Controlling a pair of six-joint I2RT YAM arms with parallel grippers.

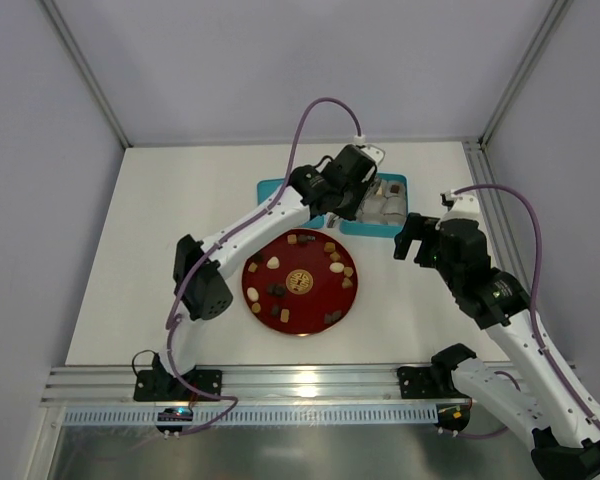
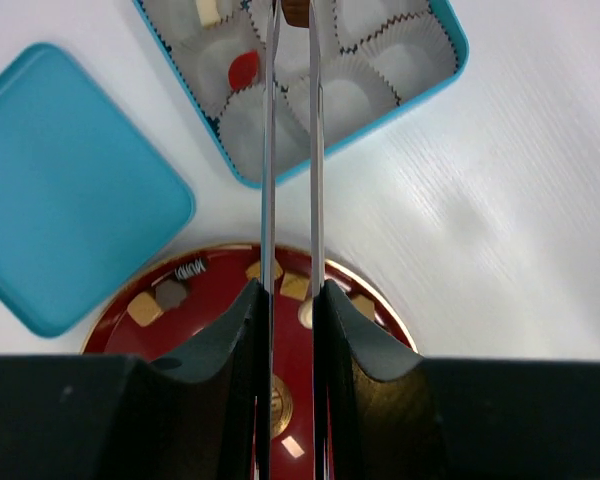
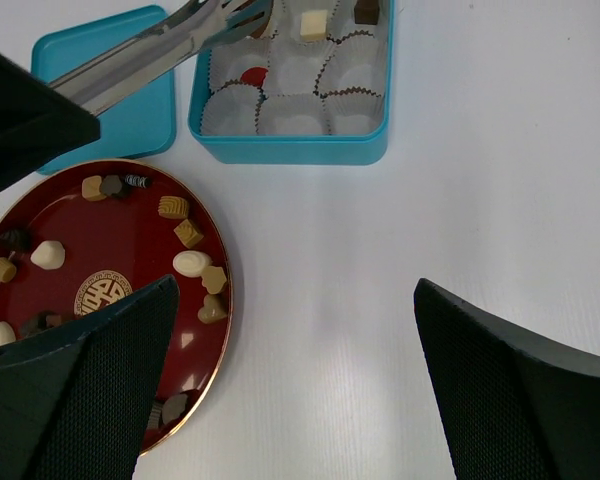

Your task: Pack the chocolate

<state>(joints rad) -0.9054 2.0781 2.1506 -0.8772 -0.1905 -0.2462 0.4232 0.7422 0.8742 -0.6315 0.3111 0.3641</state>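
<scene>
Top view: chocolate [image 1: 337, 268] scattered on plate [image 1: 310, 305], bench [image 1: 180, 250] centre; box [image 1: 395, 230] at its 1 o'clock.
Left wrist: left hand [image 2: 290, 290] clamped on tongs [image 2: 269, 150], tips pinching one brown piece [image 2: 296, 10] over box, 12 o'clock; axis untellable.
Right wrist: right hand [image 3: 295, 290] spread wide above bench; white oval piece [image 3: 191, 263] lies 9-to-3.

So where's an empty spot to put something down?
The table is bare left of the plate and lid, and along the far edge behind the box. It's crowded in the middle: plate, lid and box sit close, with tongs over the box.
</scene>
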